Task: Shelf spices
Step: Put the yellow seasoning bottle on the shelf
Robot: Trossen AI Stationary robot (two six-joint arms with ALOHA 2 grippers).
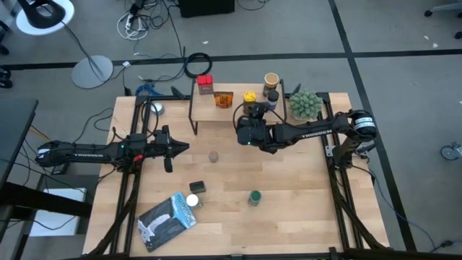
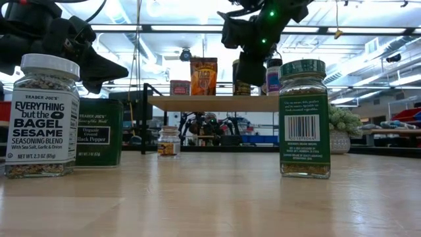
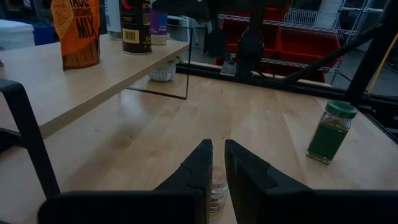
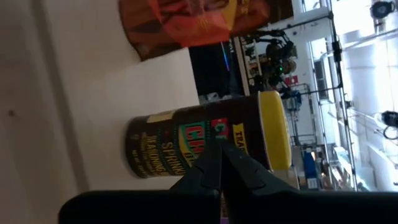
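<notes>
Roughly half done, by the look of it. On the shelf (image 1: 234, 112): red tin (image 1: 205, 83), orange packet (image 1: 223, 99), yellow-lidded dark jar (image 1: 250, 97), plus a tan-lidded jar (image 1: 271, 79) and a dark bottle (image 1: 271, 96) near the plant (image 1: 304, 105). Not yet shelved, on the table (image 1: 289, 195): small clear jar (image 1: 214, 156), dark green tin (image 1: 196, 188), white-capped bagel seasoning jar (image 1: 193, 201), green-lidded jar (image 1: 254, 197). Right gripper (image 1: 247, 123) sits at the shelf's front edge, fingers pressed together, empty, facing the yellow-lidded jar. Left gripper (image 1: 170, 147) hangs over the table left of the small clear jar, fingers nearly pressed together, holding nothing. Left wrist view shows that small jar half hidden behind its fingers. Shelf items near the right gripper overlap from above; exact count uncertain. Flat blue-grey packet (image 1: 167, 221) lies at the front.
</notes>
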